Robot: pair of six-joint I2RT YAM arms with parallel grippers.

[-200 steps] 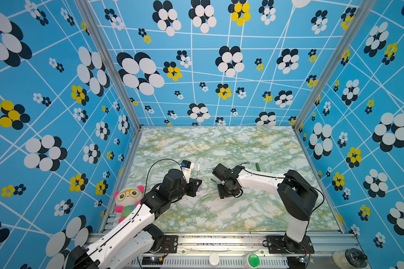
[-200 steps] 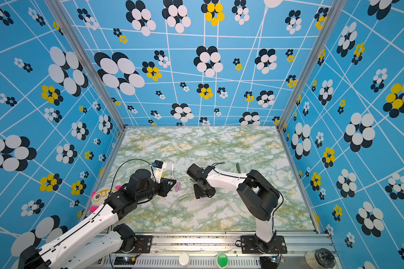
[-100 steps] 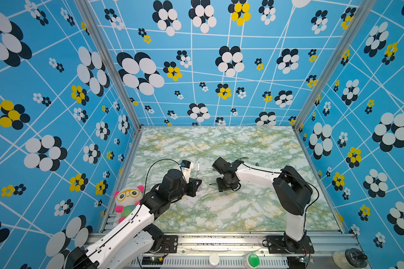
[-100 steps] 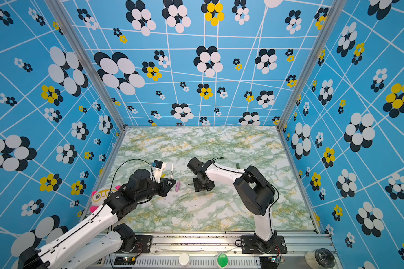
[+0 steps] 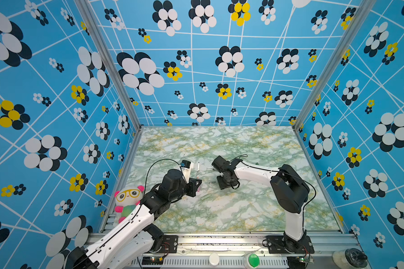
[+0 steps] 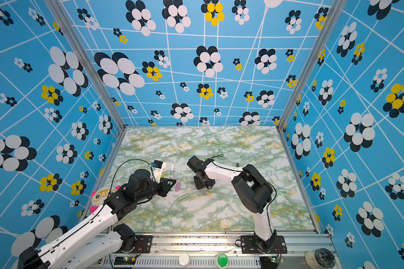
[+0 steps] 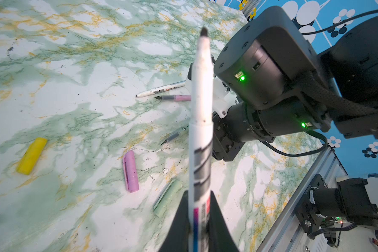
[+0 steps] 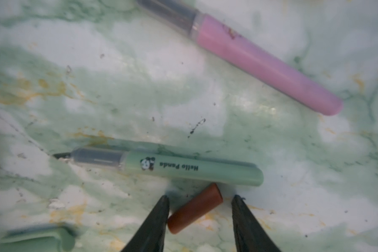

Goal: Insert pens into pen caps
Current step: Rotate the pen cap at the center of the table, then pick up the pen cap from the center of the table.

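Observation:
My left gripper is shut on a white printed pen, whose dark tip points up and away; the same pen shows in both top views. My right gripper is low over the table, open, with the brown pen cap lying between its fingers and touching one of them. Just beyond lie the pale green pen and the pink pen. The yellow cap, pink cap, pale green cap and another white pen lie on the marble. A dark green pen lies behind the right arm.
A plush panda toy sits at the table's front left corner beside the left arm. Patterned blue walls close in three sides. The metal rail with the arm bases runs along the front edge.
The right arm has shifted a little away from the metal rail, and its jaws have narrowed around the brown cap. The left arm and its pen have not moved.

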